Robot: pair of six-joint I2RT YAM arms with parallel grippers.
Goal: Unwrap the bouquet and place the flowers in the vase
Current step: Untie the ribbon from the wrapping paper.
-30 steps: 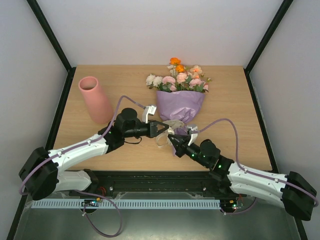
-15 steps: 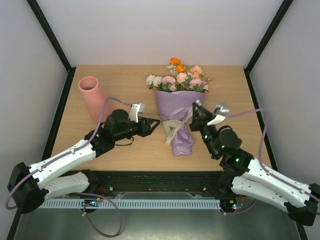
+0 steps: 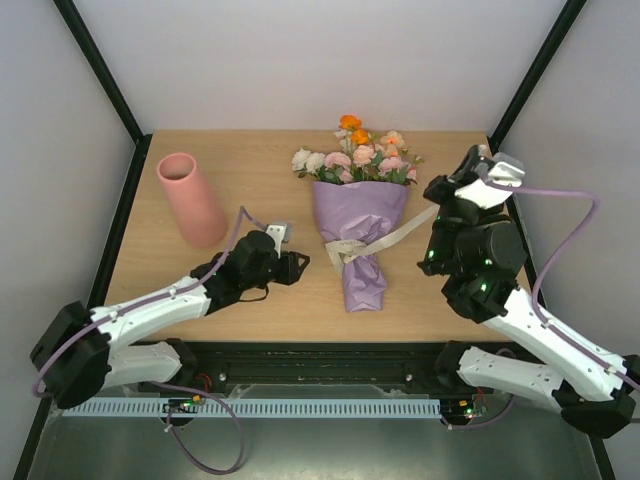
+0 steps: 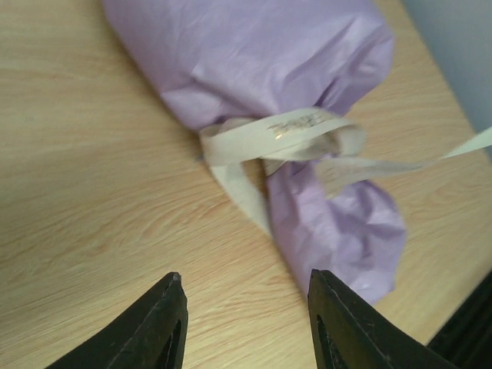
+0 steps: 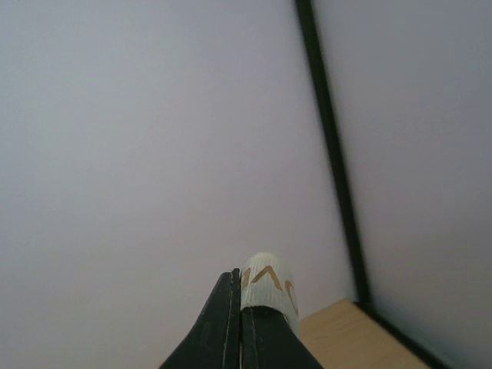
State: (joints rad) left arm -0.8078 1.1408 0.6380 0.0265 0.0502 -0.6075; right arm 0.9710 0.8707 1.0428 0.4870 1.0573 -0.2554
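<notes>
The bouquet (image 3: 360, 225) lies mid-table in lilac wrapping paper (image 4: 254, 61), its flowers (image 3: 360, 155) pointing toward the back. A cream ribbon (image 4: 292, 127) is still looped round the wrap's neck. One ribbon strand (image 3: 400, 228) runs taut up to the right. My right gripper (image 3: 437, 200) is raised at the right and shut on that ribbon end (image 5: 269, 280). My left gripper (image 3: 298, 265) stands open just above the table, left of the wrap's narrow end (image 4: 346, 238), holding nothing. The salmon-pink vase (image 3: 190, 200) stands at the back left.
The wooden table (image 3: 260, 300) is bounded by black frame posts (image 3: 520, 90) and pale walls. The right arm's camera housing (image 3: 500, 170) is near the right post. The arm bases sit on the black rail (image 3: 320, 355) at the near edge.
The left gripper opened, let go of the ribbon and drew back left. The right gripper rose up and to the right with the ribbon end, pulling the bow loose and the strand taut.
</notes>
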